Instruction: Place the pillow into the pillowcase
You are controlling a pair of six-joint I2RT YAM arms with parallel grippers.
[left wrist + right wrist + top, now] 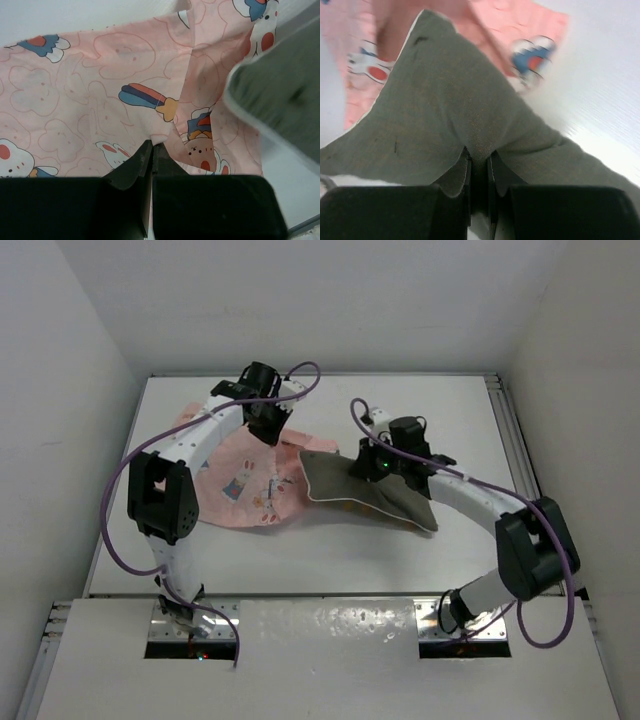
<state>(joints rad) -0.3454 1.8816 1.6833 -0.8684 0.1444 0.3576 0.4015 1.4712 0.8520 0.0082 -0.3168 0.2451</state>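
Note:
The olive-grey pillow with white piping is held up over the table right of centre, its left end touching the pillowcase. The pale-pink rabbit-print pillowcase lies crumpled at centre left. My left gripper is shut on a fold of the pillowcase at its far edge. My right gripper is shut on a pinch of the pillow and holds it lifted. In the left wrist view a corner of the pillow shows at the right, over the pink cloth. In the right wrist view the pillowcase lies beyond the pillow.
The white table is enclosed by white walls at the back and both sides. A metal rail runs along the right edge. Purple cables loop off both arms.

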